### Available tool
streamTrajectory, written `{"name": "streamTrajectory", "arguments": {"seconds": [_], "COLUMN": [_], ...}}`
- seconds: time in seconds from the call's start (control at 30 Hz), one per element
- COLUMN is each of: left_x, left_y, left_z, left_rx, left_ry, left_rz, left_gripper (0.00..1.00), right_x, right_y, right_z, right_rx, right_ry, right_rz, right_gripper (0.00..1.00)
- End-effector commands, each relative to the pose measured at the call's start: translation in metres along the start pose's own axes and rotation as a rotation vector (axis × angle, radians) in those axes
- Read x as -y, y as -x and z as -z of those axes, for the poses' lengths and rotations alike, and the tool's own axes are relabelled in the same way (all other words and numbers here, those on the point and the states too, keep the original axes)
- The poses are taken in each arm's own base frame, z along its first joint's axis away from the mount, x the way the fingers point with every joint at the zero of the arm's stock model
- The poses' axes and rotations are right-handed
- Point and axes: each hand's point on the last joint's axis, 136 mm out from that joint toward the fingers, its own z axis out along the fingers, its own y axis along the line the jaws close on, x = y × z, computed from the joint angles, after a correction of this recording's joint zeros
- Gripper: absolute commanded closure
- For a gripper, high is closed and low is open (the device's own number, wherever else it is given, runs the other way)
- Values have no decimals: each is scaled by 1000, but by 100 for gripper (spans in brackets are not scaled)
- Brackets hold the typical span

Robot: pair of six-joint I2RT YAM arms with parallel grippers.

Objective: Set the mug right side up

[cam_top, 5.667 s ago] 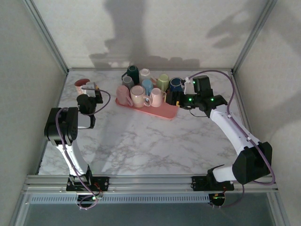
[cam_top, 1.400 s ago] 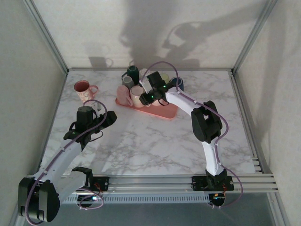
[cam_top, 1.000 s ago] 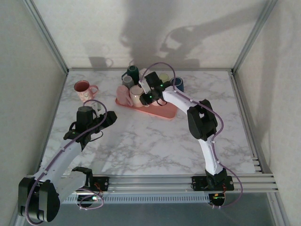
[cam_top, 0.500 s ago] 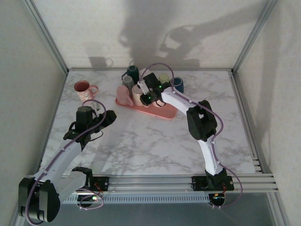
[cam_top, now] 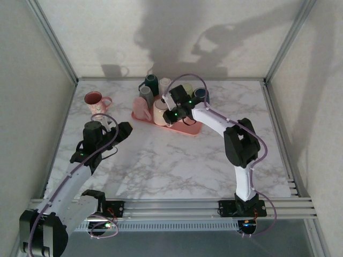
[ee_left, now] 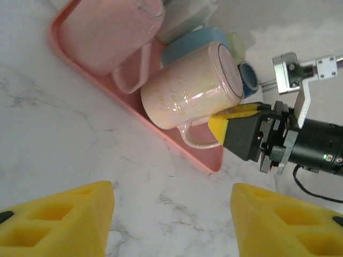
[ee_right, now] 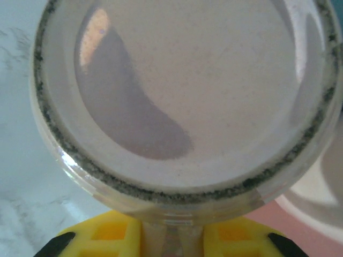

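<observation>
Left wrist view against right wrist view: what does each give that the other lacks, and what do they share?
Left wrist: the cream mug seen from the side at the edge of the pink tray, with a pink mug and a blue mug beside it, and the left gripper open over the marble table. Right wrist: a close look at the mug's unglazed base ring, facing the camera. Shared: the cream mug, with the right gripper shut on its handle.

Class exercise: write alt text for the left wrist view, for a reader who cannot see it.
The right gripper grips the handle of an upside-down cream mug at a pink tray. Below, the left gripper hangs open over the marble table.
</observation>
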Motion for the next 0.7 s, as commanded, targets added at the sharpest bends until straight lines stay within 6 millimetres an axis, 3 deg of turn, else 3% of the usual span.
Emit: {"name": "streamTrajectory", "arguments": {"seconds": [0.0,0.23,0.37,0.5,0.67], "left_x": [20,47,83,107,137], "left_y": [5,4,1,0,-7], "left_z": [5,13,27,38,47], "left_rx": [26,31,30,41,36], "left_ry": [-111,-291,-503,-609,-740], "left_rz": [33,67,57,46,72], "left_gripper": [39,36,35,34,33], "right_x": [-27,-47,-60,-70,-82], "right_y": [64,73,77,79,85], "right_z": [76,145,186,224,259], "right_rx": [280,420,516,607,703], "right_ry": [85,154,222,292,407], "right_rz": [5,-13,-40,-75,-117], "right_gripper": [100,100,100,100,100]}}
